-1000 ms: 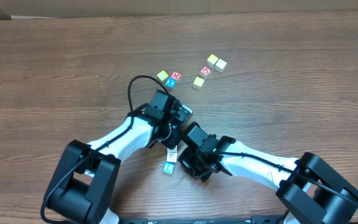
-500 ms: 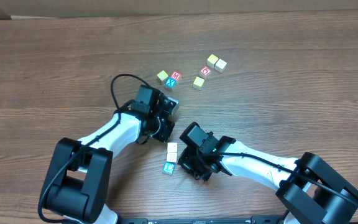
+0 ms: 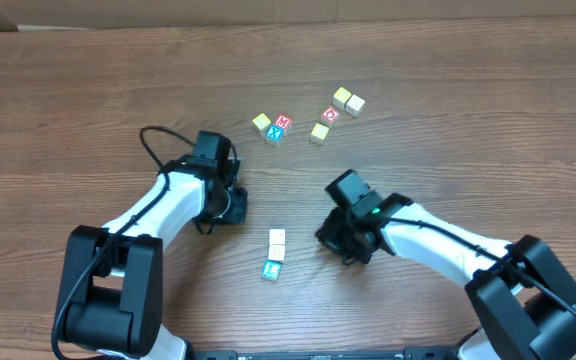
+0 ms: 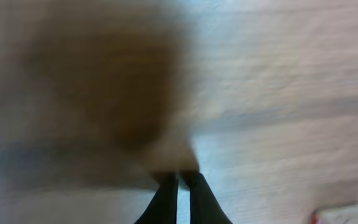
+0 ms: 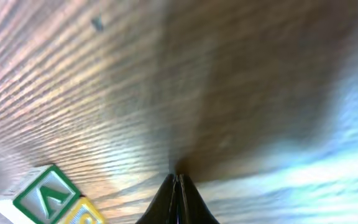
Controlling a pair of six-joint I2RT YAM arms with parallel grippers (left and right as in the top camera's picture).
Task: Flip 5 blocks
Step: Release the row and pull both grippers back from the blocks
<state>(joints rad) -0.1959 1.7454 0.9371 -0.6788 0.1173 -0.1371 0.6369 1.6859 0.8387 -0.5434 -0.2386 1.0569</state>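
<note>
Both arms have swung apart, leaving the cream block [image 3: 277,238] and teal block [image 3: 272,268] uncovered between them on the desk [image 3: 88,100]. I read the left fingers [image 4: 163,205] and right fingers [image 5: 166,208] as clenched, empty. For the next flip I'd open first, then drop squarely over one block, gripping opposite faces so it rolls cleanly.

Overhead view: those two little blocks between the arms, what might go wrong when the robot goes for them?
The cream block and teal block sit close together, so grabbing one could knock or turn the other. The left and right jaws are both shut. Lowered like that, they would likely shove a block rather than grip it.
</note>
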